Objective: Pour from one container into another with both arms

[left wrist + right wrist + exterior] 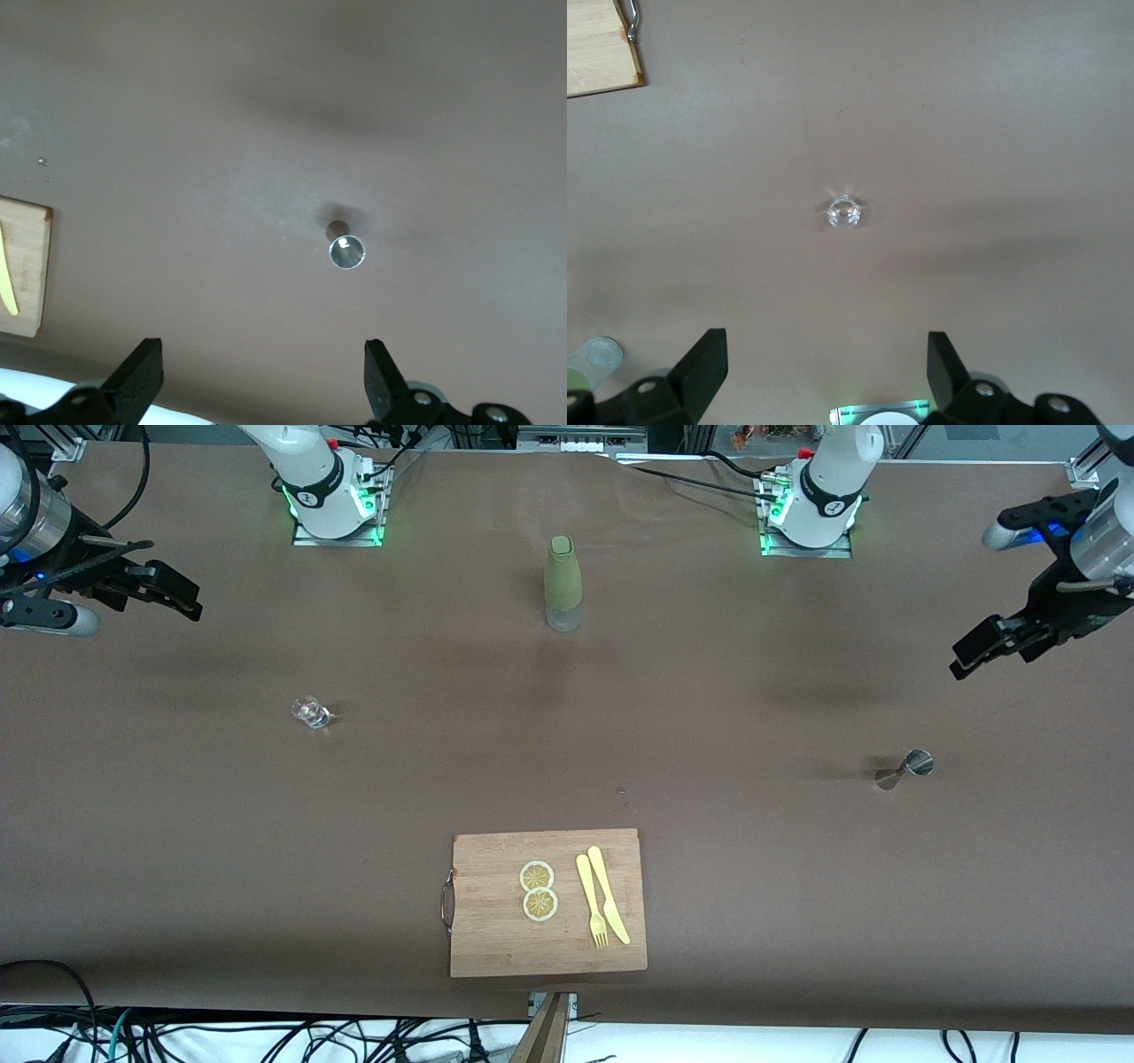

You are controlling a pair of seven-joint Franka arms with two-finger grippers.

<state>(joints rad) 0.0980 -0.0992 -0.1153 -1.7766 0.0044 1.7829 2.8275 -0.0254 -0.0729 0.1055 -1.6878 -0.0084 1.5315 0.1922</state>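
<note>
While both grippers, left gripper [974, 651] and right gripper [173, 589], hover with fingers spread, you see jigger [904, 766], glass [310, 711] and bottle [563, 584] standing apart; grip containers squarely.

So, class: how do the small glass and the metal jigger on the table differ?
The glass is clear; the jigger is silvery metal. The glass lies toward the right arm's end, the jigger toward the left arm's end, nearer the front camera. The jigger is hourglass-shaped, the glass squat. Both stand alone, ungripped.
</note>
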